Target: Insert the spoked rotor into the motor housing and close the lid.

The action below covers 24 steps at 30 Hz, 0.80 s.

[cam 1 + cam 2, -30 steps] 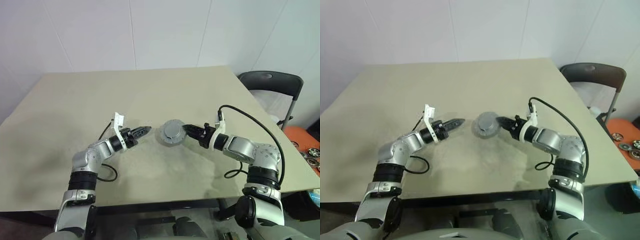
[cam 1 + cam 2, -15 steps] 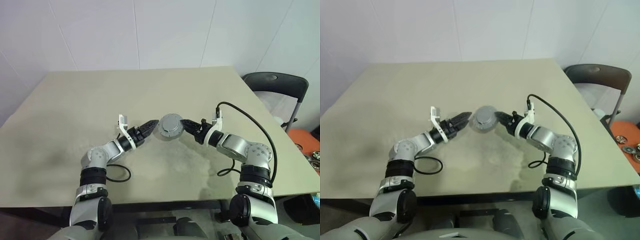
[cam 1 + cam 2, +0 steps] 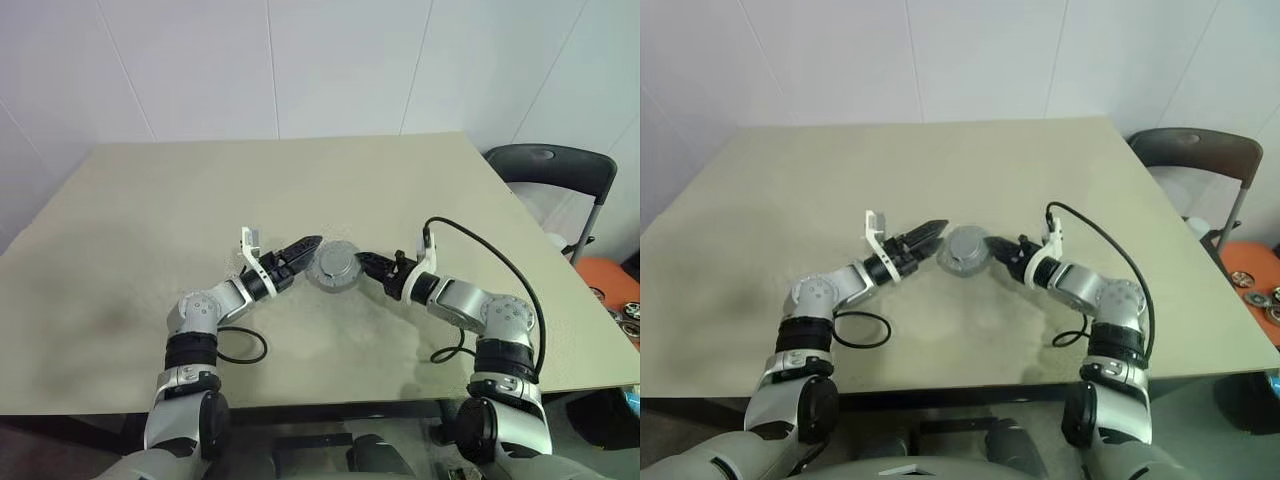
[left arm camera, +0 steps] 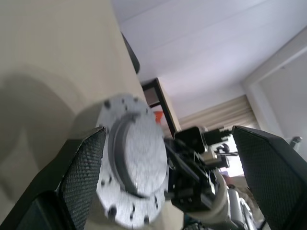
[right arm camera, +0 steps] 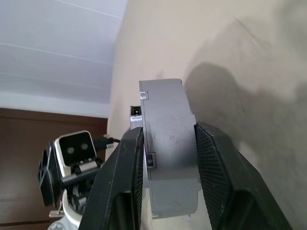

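Observation:
A thick round grey disc with a raised centre and small holes around its rim, the motor housing, hangs close over the tan table [image 3: 150,220] between my two arms. My right gripper [image 3: 362,262] is shut on it, one finger on each flat face [image 5: 168,143]. From the other side my left gripper [image 3: 305,250] is open, fingers wide apart, tips right at the disc's rim. In the left wrist view the disc [image 4: 132,158] lies between those fingers [image 4: 81,177]; I cannot tell whether they touch it. The spoked rotor is hidden.
A black chair [image 3: 560,165] stands past the table's far right corner. Beside the table's right edge lies an orange surface [image 3: 615,295] with small wheel-like parts. Black cables loop from both wrists onto the table near its front edge.
My left gripper has opened from shut, rolled, and moved right up to the disc. The right gripper still holds the disc. The whole view has shifted.

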Tool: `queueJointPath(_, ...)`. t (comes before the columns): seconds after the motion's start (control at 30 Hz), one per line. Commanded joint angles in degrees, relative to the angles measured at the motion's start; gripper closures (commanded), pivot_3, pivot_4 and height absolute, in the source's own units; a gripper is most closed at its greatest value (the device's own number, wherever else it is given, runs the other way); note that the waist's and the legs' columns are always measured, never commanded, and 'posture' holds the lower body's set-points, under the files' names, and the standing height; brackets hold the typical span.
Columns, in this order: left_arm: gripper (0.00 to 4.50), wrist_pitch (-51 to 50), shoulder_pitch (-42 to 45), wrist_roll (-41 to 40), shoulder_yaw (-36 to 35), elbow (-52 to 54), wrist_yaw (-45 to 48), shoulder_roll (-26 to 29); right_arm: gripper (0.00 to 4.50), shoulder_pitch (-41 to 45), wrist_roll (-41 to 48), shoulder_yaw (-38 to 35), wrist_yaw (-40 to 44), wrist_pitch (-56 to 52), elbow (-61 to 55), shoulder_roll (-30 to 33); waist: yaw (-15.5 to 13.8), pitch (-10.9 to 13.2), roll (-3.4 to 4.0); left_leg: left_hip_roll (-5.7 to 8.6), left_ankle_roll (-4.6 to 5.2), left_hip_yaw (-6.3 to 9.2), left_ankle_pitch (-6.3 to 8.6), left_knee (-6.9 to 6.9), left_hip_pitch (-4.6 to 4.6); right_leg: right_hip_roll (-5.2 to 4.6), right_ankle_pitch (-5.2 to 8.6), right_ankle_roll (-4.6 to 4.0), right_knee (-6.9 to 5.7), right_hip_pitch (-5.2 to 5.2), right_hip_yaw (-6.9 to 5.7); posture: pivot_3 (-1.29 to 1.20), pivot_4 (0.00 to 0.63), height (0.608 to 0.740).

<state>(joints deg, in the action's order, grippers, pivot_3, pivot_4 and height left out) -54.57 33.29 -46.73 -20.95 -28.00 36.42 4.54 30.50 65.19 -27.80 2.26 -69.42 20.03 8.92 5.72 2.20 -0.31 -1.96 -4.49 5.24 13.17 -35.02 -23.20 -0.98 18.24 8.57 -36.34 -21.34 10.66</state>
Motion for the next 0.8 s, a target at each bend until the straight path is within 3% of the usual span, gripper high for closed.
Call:
queueJointPath(0.03, 0.02, 2.65, -0.06, 0.68, 0.46, 0.82, 0.98, 0.70, 3.24, 1.27, 1.39, -0.03, 2.20, 0.74, -3.66, -0.72, 0.00, 0.00, 0.00, 0.00, 0.00, 0.00, 0.00, 0.00, 0.00, 0.00, 0.00, 0.00, 0.00, 0.00, 0.00, 0.00, 0.000, 0.740)
queueJointPath(0.57, 0.02, 8.35, -0.16, 7.33, 4.75, -5.72, 1.40, 1.12, 3.24, 0.14, 0.77, 0.82, 3.33, 0.60, -5.07, -1.08, -0.14, -0.01, 0.02, 0.00, 0.00, 0.00, 0.00, -0.01, 0.01, 0.00, 0.00, 0.00, -0.01, 0.02, 0.00, 0.00, 0.000, 0.740)
queueJointPath(0.8, 0.02, 5.79, 0.83, 5.66, 4.36, -6.87, 2.39, -0.54, 3.24, -0.23, 0.79, 0.92, 3.82, 0.68, -5.40, -1.31, -0.16, -0.02, 0.02, 0.02, -0.07, 0.00, -0.04, -0.11, 0.14, 0.00, -0.01, -0.02, -0.08, 0.16, 0.00, 0.00, 0.000, 0.740)
